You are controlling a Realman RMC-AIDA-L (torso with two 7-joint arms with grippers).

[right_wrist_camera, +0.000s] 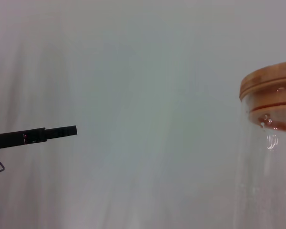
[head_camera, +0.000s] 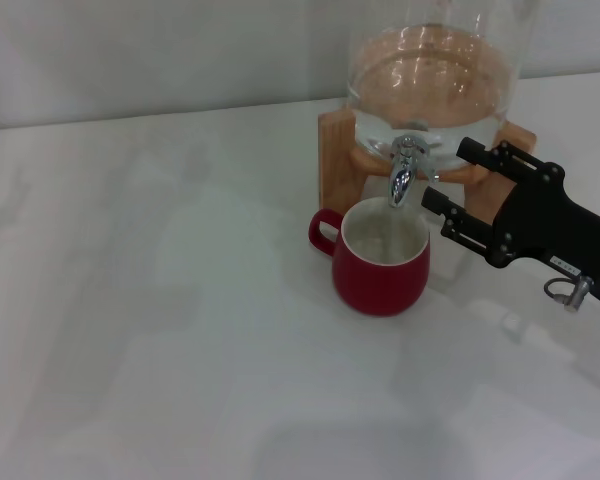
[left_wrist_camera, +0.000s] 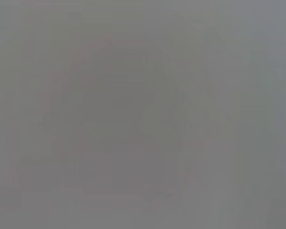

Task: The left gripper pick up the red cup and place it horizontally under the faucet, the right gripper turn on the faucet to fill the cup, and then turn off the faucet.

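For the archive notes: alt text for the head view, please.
A red cup stands upright under the faucet of a glass jar on a white table. The right end effector, open, reaches in beside the faucet.

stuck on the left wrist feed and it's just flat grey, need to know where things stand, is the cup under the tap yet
Observer: Yes. The red cup stands upright on the table, directly below the faucet spout.
Operator: anyone holding it
Observer: No. The left gripper appears only in the right wrist view; the cup stands alone, handle toward the robot's left.
Operator: where's the right one
Observer: The right gripper is open beside the faucet, on the robot's right, not touching it.
Operator: jar still got water
Observer: The glass jar on its wooden stand holds water.
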